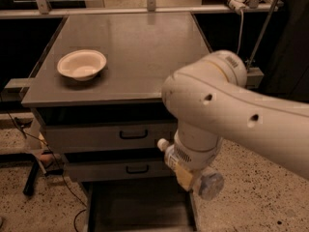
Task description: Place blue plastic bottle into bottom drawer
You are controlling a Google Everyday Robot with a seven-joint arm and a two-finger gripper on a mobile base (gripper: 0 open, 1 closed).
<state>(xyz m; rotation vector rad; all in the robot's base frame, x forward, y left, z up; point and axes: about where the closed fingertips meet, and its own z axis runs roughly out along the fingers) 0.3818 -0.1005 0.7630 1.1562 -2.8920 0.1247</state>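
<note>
The robot's big white arm (pixel 241 115) comes in from the right and bends down in front of the grey metal cabinet (pixel 72 139). At its lower end the gripper (pixel 187 176) hangs in front of the cabinet's right edge, level with the middle drawer. It is clenched on the blue plastic bottle (pixel 211 183), a small clear crinkly bottle. One yellowish finger (pixel 185 174) lies across the middle of the bottle.

The bottle is held clear of every surface and tilted. Its white cap (pixel 162 144) points up and to the left, and its round clear base points down and to the right. It hangs over the right side of the bottom drawer (pixel 135 208), a long shallow tray with a dark grey floor that is pulled out towards the camera. The bottle is above the drawer, not in it.

The two upper drawers are shut, the top one with a black handle (pixel 133 135) and the middle one with another (pixel 137 168).

On the grey worktop (pixel 140 42), a shallow cream-coloured round bowl (pixel 82 64) stands upright near the left front corner, well apart from the arm. The cabinet stands on a speckled floor (pixel 260 197).
</note>
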